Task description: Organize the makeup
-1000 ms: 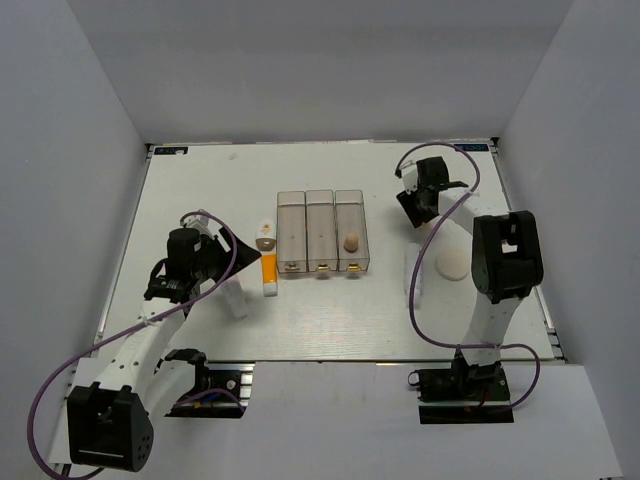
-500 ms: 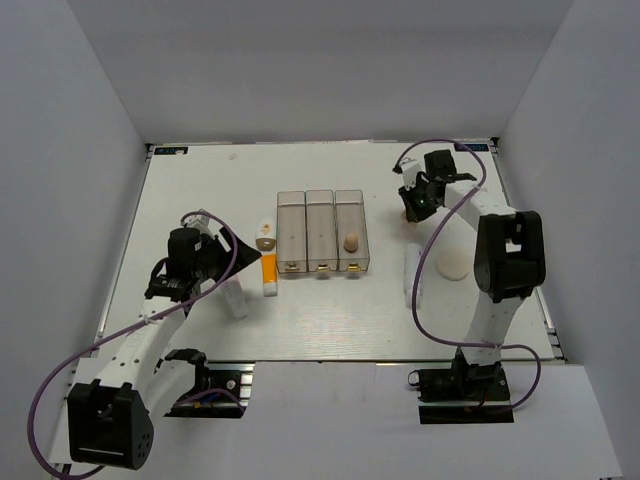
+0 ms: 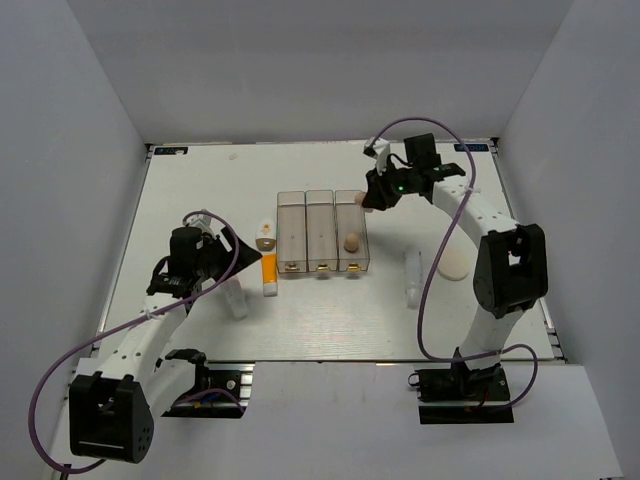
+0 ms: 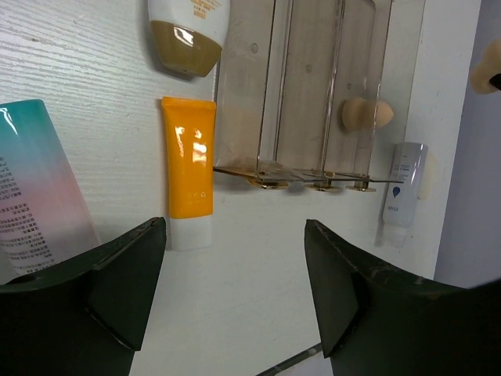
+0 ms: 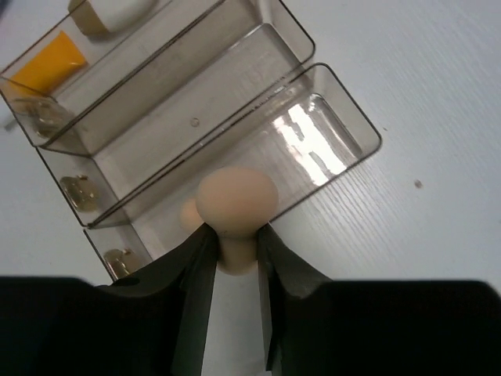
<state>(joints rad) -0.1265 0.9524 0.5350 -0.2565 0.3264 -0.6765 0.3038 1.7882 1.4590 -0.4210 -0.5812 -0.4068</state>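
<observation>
My right gripper (image 3: 368, 198) is shut on a peach egg-shaped sponge (image 5: 235, 205) and holds it over the far end of the clear box's (image 3: 320, 232) right compartment. A second peach sponge (image 3: 351, 241) lies inside that compartment. My left gripper (image 3: 228, 252) is open and empty, just left of the orange tube (image 3: 269, 272). In the left wrist view the orange tube (image 4: 190, 168) lies ahead of the fingers, and the pink-blue gradient tube (image 4: 35, 188) is at the left. A plain white tube (image 3: 413, 276) and a round cream puff (image 3: 455, 264) lie right of the box.
A white tube with a brown cap (image 3: 265, 238) lies against the box's left wall, behind the orange tube. The box's left and middle compartments (image 5: 180, 94) hold nothing. White walls close in the table on three sides.
My right arm has swung left from the back right of the table to above the box's right compartment, carrying the sponge. The left arm has barely moved.
</observation>
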